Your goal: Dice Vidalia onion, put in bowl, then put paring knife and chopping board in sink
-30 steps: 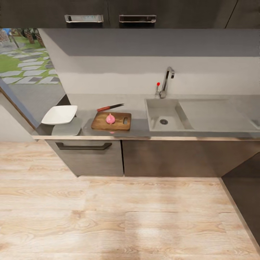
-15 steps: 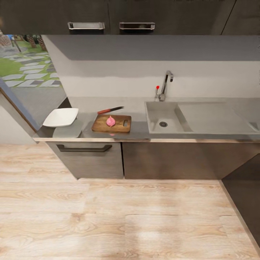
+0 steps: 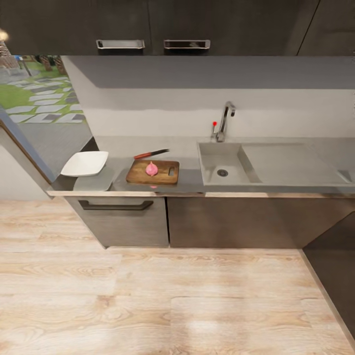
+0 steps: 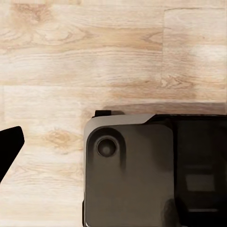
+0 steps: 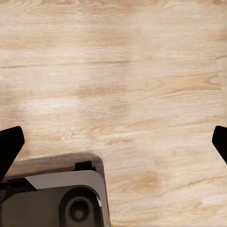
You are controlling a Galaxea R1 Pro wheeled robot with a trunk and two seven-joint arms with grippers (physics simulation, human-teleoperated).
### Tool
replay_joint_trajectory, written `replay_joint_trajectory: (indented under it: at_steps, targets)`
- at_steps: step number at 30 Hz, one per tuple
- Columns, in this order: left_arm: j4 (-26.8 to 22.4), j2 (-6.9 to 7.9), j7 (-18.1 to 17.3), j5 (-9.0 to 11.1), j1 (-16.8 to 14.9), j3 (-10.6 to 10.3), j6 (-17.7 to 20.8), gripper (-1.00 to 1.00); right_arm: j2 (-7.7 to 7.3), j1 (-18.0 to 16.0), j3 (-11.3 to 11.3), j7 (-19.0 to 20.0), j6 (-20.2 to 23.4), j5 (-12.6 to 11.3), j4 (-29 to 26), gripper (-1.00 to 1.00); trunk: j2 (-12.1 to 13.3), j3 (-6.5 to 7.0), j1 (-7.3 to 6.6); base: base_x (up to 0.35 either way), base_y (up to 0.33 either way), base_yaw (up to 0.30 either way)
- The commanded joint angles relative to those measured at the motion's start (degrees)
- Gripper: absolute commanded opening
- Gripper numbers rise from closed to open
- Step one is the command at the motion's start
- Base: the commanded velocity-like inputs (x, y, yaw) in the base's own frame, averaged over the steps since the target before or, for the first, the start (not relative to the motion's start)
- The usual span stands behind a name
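Note:
In the head view the pinkish Vidalia onion rests whole on the dark brown chopping board on the grey countertop. The red-handled paring knife lies just behind the board. A white square bowl stands at the counter's left end. To the right of the board is the steel sink, its basin bare. My left gripper and right gripper hang over the wooden floor and my own base, with their black fingertips spread wide and nothing between them.
A chrome tap with a red knob stands behind the sink, and a flat drainboard lies to its right. Dark cabinets sit under the counter. Wide wooden floor separates me from the counter. A dark unit juts out at the right.
The whole head view has shifted: the counter sits lower in the picture and looks slightly smaller, so the camera has moved. The onion, board, knife and bowl keep their places.

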Motion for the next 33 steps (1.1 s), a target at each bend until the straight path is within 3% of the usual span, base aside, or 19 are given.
replay_joint_trajectory:
  at_steps: [1, 20, 33]
  targets:
    - [-0.1, 0.02, 0.1, 0.2, 0.0, -0.1, -0.1, 1.00, 0.00, 0.0, 0.1, -0.1, -0.1, -0.1, -0.1, 1.00, -0.1, 0.02, 0.04, 0.000, 0.000, 0.000]
    - [-0.1, 0.10, 0.1, 0.2, 0.0, 0.0, -0.1, 1.00, 0.04, 0.0, 0.1, -0.1, -0.2, 0.0, -0.1, 1.00, -0.1, 1.75, 0.04, 0.017, 0.011, 0.000]
    - [0.0, 0.11, 0.1, 0.2, 0.0, -0.1, -0.1, 1.00, 0.03, 0.0, 0.1, -0.1, -0.2, 0.0, -0.1, 1.00, -0.1, 2.93, 0.04, 0.179, 0.170, 0.000]
